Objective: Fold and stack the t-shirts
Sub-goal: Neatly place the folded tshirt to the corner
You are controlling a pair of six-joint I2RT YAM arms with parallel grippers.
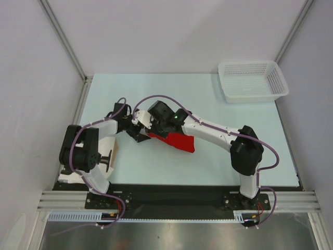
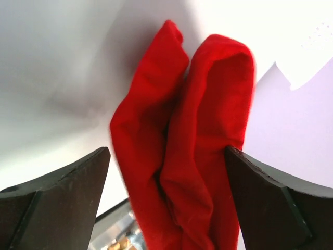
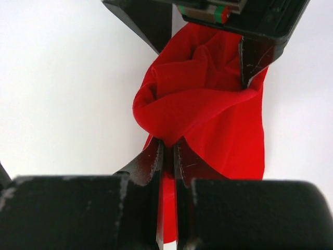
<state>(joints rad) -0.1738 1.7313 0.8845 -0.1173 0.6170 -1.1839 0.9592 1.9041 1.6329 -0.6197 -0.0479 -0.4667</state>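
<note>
One red t-shirt [image 1: 179, 142] hangs bunched in the middle of the table, between both grippers. My right gripper [image 1: 149, 126] is shut on a fold of it; in the right wrist view its jaws [image 3: 168, 148] pinch the red cloth [image 3: 208, 109]. My left gripper [image 1: 139, 133] is open, and in the left wrist view [image 2: 166, 151] its jaws stand wide apart with the crumpled shirt [image 2: 208, 104] between them, the cloth touching the right finger. The left gripper's fingers [image 3: 151, 26] show at the top of the right wrist view, on either side of the cloth. A stack of folded, light t-shirts lies at the table's front left corner.
A white plastic mesh basket [image 1: 252, 80] stands at the table's back right corner. The light table [image 1: 156, 88] is bounded by grey walls and metal rails. Purple cables loop over both arms.
</note>
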